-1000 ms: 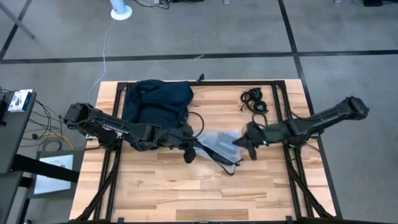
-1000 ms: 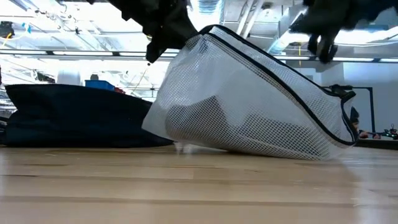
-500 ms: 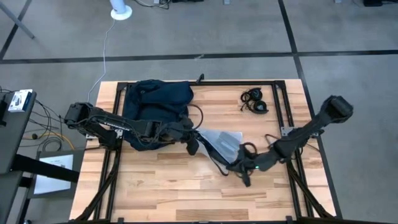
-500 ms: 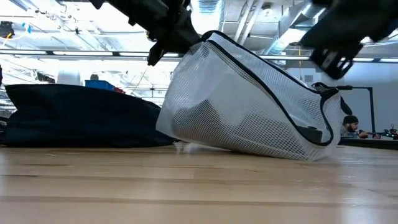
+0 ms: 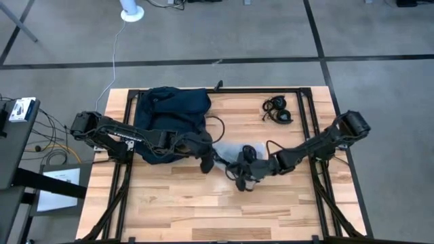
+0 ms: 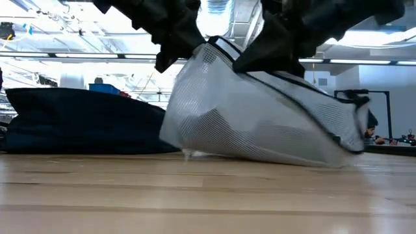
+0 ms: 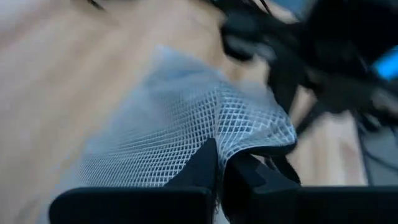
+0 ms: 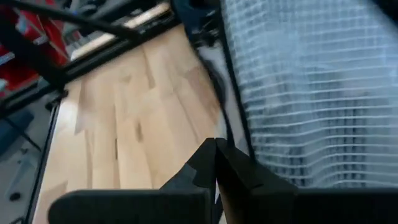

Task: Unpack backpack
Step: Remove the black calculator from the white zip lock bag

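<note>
Jaws of left gripper pinch mesh pouch, wrist view shows.

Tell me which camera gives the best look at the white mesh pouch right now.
The low view: the white mesh pouch fills it side-on, one corner lifted, dark contents showing through. The high view shows only a pale patch between the left gripper and right gripper. The wrist views show the mesh only close up.

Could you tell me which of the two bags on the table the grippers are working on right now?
The white mesh bag, not the dark navy backpack. The left gripper pinches its mesh edge and the right gripper is at it, while the backpack lies untouched behind.
</note>
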